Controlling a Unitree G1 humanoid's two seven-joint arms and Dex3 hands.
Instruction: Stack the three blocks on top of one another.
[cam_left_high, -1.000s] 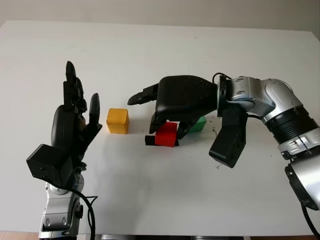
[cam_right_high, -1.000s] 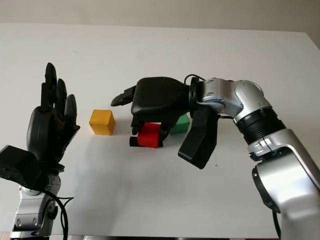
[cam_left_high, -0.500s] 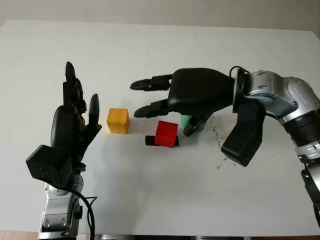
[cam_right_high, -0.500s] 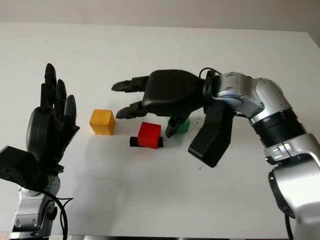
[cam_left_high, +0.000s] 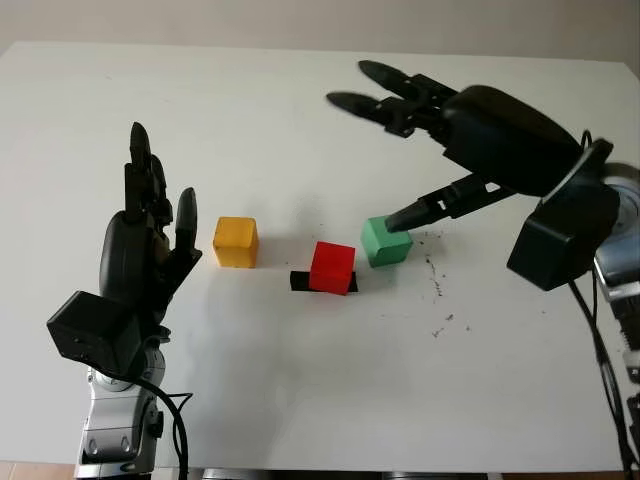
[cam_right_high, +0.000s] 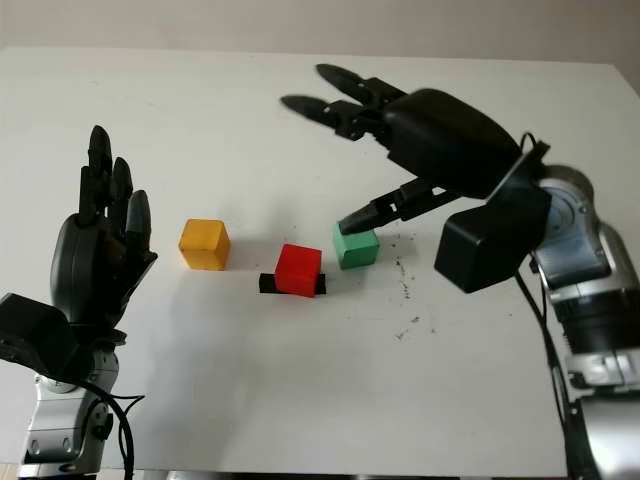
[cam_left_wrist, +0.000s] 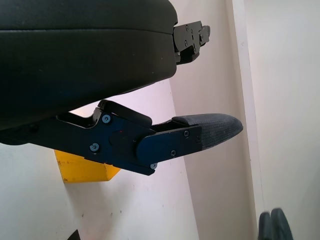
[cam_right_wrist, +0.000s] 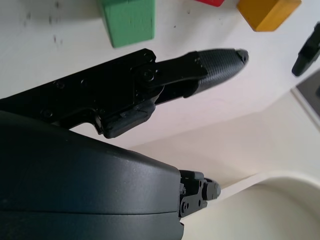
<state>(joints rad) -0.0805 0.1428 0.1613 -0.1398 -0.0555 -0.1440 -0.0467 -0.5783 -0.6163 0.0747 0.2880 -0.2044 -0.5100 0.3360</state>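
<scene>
- Blocks number three, all single on the white table (cam_left_high: 300, 400), none stacked on another: a yellow block (cam_left_high: 236, 242) to the left, a red block (cam_left_high: 332, 266) in the middle and a green block (cam_left_high: 386, 241) to the right.
- Red block sits on a small flat black strip (cam_left_high: 300, 281) whose ends stick out at its left and right sides; it lies a little nearer than the other two.
- Green block stands just right of the red one, with a narrow gap between them, and is turned slightly askew to it.
- Yellow block stands well apart from the red one, with bare table between them.
- Right hand (cam_left_high: 470, 140) is raised above the table, right of and beyond the green block, released and holding nothing. Two fingers point far-left over the table, and its thumb (cam_left_high: 440, 204) reaches down toward the top right edge of the green block; I cannot tell whether the tip touches it.
- Right arm (cam_left_high: 610, 250) comes in from the right edge, with a black wrist box (cam_left_high: 560, 235) hanging over the table right of the blocks.
- Left hand (cam_left_high: 145, 250) stands upright at the near left, open, just left of the yellow block and apart from it.
- Small dark specks (cam_left_high: 435, 275) dot the table right of the green block.
- Nothing lies between the three blocks other than the black strip.
</scene>
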